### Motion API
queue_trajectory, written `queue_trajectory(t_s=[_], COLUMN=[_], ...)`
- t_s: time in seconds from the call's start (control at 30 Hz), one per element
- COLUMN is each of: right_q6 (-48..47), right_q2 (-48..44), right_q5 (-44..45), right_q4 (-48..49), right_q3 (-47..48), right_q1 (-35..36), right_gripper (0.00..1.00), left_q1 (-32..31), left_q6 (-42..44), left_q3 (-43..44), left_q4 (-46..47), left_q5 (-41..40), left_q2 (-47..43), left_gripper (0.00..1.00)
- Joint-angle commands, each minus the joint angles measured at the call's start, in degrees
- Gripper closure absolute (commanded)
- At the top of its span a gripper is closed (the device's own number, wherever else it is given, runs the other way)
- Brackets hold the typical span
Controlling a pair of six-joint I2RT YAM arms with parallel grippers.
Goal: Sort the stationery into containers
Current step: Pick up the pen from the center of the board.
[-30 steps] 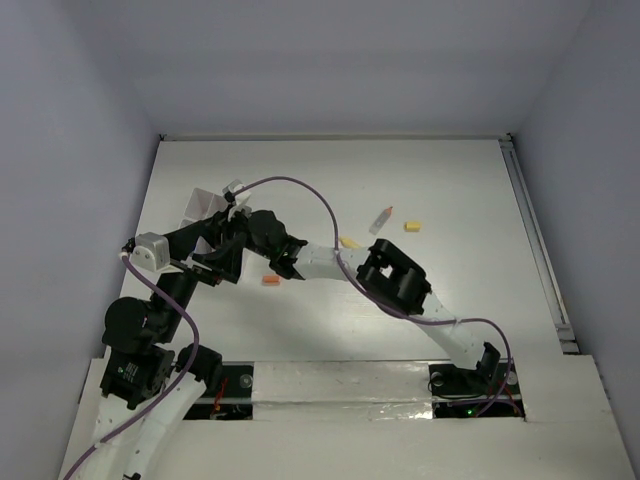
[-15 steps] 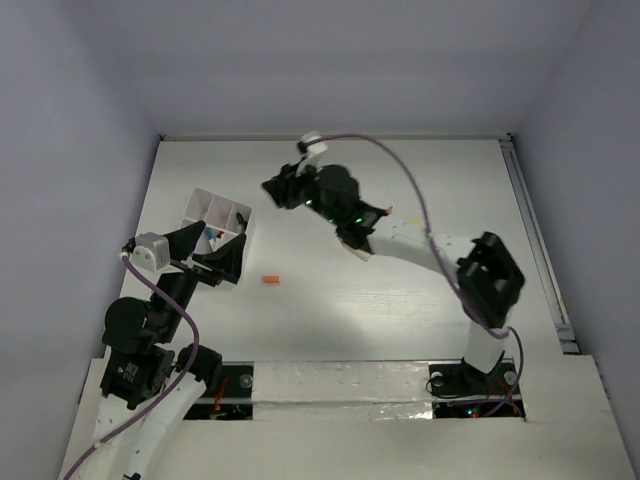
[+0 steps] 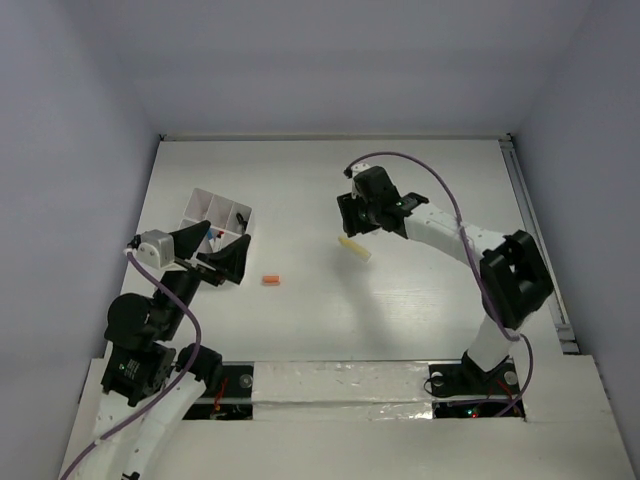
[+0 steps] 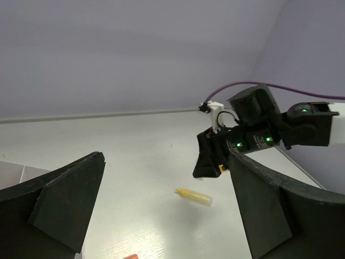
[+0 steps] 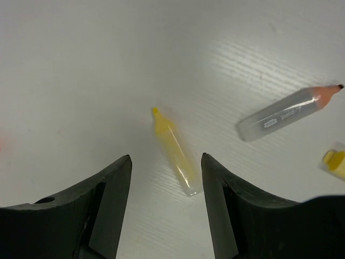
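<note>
The white compartment box (image 3: 212,208) stands at the left, with small items in its cells. My left gripper (image 3: 215,252) is open and empty at the box's near edge. My right gripper (image 3: 362,222) is open and empty, hovering just above a yellow-filled clear tube (image 3: 353,248) on the table. In the right wrist view the tube (image 5: 175,151) lies between my open fingers (image 5: 110,205), pointing away. A clear marker with an orange tip (image 5: 288,113) and a yellow bit (image 5: 335,162) lie to its right. An orange bit (image 3: 270,280) lies near the box.
The left wrist view shows the tube (image 4: 194,197), the right gripper (image 4: 213,159) behind it, and the box wall (image 4: 13,175) at the left edge. A rail (image 3: 535,230) runs along the table's right side.
My right arm has pulled back from the box, swung over the back of the table, and come down over the yellow tube. The left arm has barely moved.
</note>
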Motion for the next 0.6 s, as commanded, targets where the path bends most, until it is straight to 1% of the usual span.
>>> queue_trajectory(t_s=[0.0, 0.03, 0.07, 0.3, 0.47, 0.57], right_q6=[-5.48, -5.93, -6.37, -8.39, -9.10, -9.45], right_q2=[5.37, 6.78, 8.79, 14.69, 17.69, 18.39], right_q5=[-3.89, -3.38, -3.28, -2.84, -4.86, -8.46], right_q4=[-8.34, -10.53, -10.99, -13.88, -16.17, -15.91], right_q3=[6.14, 7.55, 9.30, 14.15, 16.53, 16.27], right_q1=[-0.90, -0.90, -0.90, -1.43, -1.43, -1.43], right_gripper=[0.39, 0.38, 0.38, 0.37, 0.37, 0.38], left_q1=[-0.33, -0.33, -0.33, -0.33, -0.33, -0.33], left_q6=[-0.56, -0.56, -0.56, -0.38, -0.38, -0.47], left_q3=[0.22, 0.22, 0.22, 0.40, 0.40, 0.40], left_q4=[2.19, 1.93, 1.84, 1.66, 1.49, 1.66], left_q5=[1.26, 1.44, 1.44, 1.70, 1.88, 1.70], left_q2=[2.09, 2.61, 2.70, 3.32, 3.85, 4.11], left_gripper=[0.01, 0.01, 0.01, 0.01, 0.01, 0.01])
